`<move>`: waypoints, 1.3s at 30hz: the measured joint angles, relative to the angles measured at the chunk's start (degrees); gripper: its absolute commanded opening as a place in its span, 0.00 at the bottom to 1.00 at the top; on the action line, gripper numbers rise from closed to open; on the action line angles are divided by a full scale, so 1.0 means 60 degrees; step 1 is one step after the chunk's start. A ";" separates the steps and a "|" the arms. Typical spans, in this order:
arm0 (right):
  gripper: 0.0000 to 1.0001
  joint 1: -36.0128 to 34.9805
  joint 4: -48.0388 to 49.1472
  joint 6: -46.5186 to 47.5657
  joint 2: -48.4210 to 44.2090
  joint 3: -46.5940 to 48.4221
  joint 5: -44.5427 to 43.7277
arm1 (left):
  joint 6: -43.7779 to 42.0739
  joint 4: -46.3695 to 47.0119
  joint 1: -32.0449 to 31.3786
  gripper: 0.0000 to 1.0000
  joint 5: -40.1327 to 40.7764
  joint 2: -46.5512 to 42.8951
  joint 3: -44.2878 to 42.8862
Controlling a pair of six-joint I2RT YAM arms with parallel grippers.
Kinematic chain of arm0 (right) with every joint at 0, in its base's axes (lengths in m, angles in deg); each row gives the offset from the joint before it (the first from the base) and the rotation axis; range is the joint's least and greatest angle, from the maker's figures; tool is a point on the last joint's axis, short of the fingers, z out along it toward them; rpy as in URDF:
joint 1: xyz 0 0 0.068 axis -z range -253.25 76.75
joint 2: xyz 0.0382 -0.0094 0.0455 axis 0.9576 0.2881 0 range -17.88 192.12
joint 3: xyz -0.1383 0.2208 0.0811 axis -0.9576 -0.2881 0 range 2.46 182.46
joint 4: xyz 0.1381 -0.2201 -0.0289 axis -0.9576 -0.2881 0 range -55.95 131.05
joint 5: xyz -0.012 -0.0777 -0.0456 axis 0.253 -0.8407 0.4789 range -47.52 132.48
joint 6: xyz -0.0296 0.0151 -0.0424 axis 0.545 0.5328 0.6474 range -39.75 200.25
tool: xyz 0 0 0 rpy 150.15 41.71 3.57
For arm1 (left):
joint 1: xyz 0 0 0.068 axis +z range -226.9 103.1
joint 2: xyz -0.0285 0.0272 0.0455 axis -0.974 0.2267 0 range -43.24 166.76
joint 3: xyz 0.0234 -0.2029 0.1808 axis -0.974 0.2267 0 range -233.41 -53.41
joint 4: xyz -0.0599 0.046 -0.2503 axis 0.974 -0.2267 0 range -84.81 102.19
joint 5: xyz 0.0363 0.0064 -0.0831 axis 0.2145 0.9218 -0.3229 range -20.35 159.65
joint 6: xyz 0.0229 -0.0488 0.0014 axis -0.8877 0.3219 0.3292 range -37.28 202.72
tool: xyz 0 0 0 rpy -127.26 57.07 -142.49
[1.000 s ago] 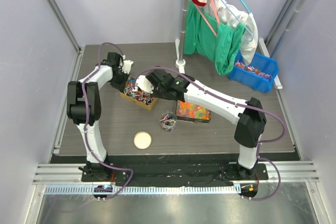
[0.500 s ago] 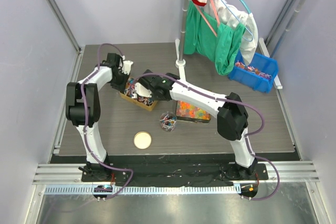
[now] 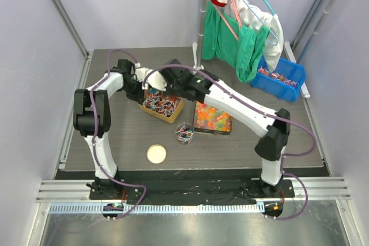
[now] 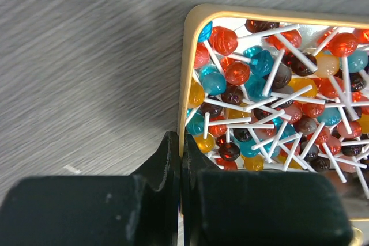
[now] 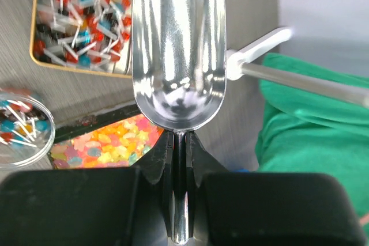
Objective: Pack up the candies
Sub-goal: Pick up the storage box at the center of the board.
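Left wrist: my left pincer point(image 4: 180, 144) clamps the gold tray point(image 4: 185, 73) of candies point(image 4: 259, 102) by its rim. My right pincer point(image 5: 180, 140) grips an empty scoop point(image 5: 179, 44).

The right gripper point(image 5: 180, 145) pinches the thin handle of a shiny silver scoop point(image 5: 177, 50). The scoop points to 12 o'clock. At 10 o'clock a gold tray point(image 5: 69, 68) is full of candies point(image 5: 75, 21) on white sticks. At 8 o'clock a clear cup point(image 5: 52, 133) holds a few more. Jelly sweets point(image 5: 109, 142) lie at 7 o'clock. Green cloth point(image 5: 311, 119) fills 4 o'clock, with a white pole point(image 5: 300, 82) at 3 o'clock.
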 measured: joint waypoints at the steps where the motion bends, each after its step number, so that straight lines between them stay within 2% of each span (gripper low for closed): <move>1: 0.01 0.0047 0.0007 -0.0120 -0.0273 0.0084 0.0120 | 0.0004 -0.0087 0.0044 0.00 -0.0240 0.0076 -0.0062; 9: 0.01 0.0492 0.0321 -0.0867 -0.1763 0.0288 0.0608 | 0.0127 -0.0984 0.0747 0.00 -0.2266 0.0656 -0.0736; 17: 0.01 0.0433 0.0182 -0.1009 -0.1752 -0.0197 0.0754 | 0.0157 -0.1319 0.1049 0.00 -0.3257 0.0816 -0.0856; 25: 0.01 0.0120 -0.0047 -0.0645 -0.1224 -0.0197 0.0171 | 0.0488 -0.0750 0.0976 0.00 -0.1865 0.0557 -0.0517; 32: 0.01 -0.0215 -0.0240 -0.0135 0.0011 -0.0208 -0.0739 | 0.0729 -0.0102 0.0889 0.00 0.0015 -0.0095 0.0018; 39: 0.01 -0.0375 -0.0291 0.0372 0.1027 -0.0208 -0.1581 | 0.0739 0.0299 0.0437 0.00 0.1053 -0.0525 0.0182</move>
